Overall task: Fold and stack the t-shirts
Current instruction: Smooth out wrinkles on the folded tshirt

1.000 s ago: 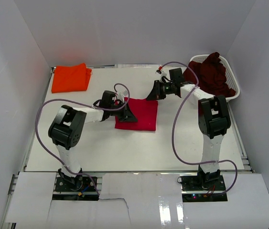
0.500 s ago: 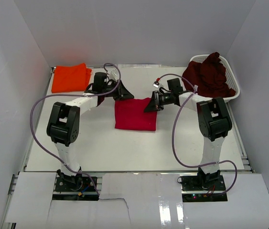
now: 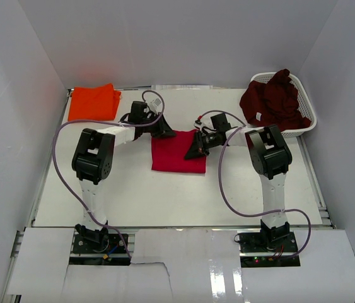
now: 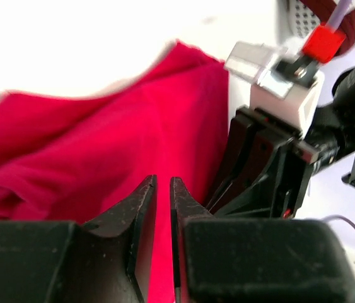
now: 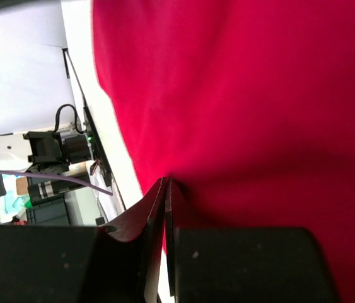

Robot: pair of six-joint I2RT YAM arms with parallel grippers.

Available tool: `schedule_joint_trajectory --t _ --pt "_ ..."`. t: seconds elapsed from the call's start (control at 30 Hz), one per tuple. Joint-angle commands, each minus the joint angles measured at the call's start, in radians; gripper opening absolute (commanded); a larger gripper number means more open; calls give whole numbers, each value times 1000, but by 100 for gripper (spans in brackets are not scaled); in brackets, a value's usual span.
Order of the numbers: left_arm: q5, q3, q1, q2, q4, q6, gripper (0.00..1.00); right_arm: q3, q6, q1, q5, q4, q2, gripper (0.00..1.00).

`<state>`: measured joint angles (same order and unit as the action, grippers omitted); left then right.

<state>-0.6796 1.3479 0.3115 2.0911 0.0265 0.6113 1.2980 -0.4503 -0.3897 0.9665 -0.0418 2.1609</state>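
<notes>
— Three shirts: where?
— Red shirt (image 3: 176, 154) lies mid-table (image 3: 133, 189); orange shirt (image 3: 93, 102) far left; maroon shirt (image 3: 272, 101) heaped in basket (image 3: 260, 77).
— Grippers?
— Left gripper (image 3: 167, 133), jaws slightly apart, at the red shirt's far edge; right gripper (image 3: 192, 153) rests shut on top, inside its right edge.

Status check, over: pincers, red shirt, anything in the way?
Right pincer shut, on top of red t-shirt, inside its edge. Left pincer barely parted at far corner, grip unclear. Orange t-shirt, basket stand clear.

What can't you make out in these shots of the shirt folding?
- Left wrist view: whether the left hand grips the red t-shirt; blurred close-up.
- Top view: the red t-shirt's far right corner, under the right hand.
- Top view: whether the maroon t-shirt in the basket is one garment; too small.
</notes>
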Motion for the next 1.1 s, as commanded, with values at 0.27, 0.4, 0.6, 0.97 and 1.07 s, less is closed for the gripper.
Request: schedule_joint_trajectory --t 0.27,0.4,0.6,0.97,1.07 --pt "170 140 3 -31 -148 -128 25 -16 4 2 -69 8 56 8" --pt "207 161 3 -16 -192 -156 25 -28 13 2 -86 -3 56 8" --pt "204 169 5 -11 -240 -177 25 -37 13 2 -104 -6 60 8" --pt "331 224 1 61 -326 -209 0 -51 21 2 -109 -7 53 8" --pt "350 287 -3 107 -361 -212 0 -59 25 2 -115 -9 53 8"
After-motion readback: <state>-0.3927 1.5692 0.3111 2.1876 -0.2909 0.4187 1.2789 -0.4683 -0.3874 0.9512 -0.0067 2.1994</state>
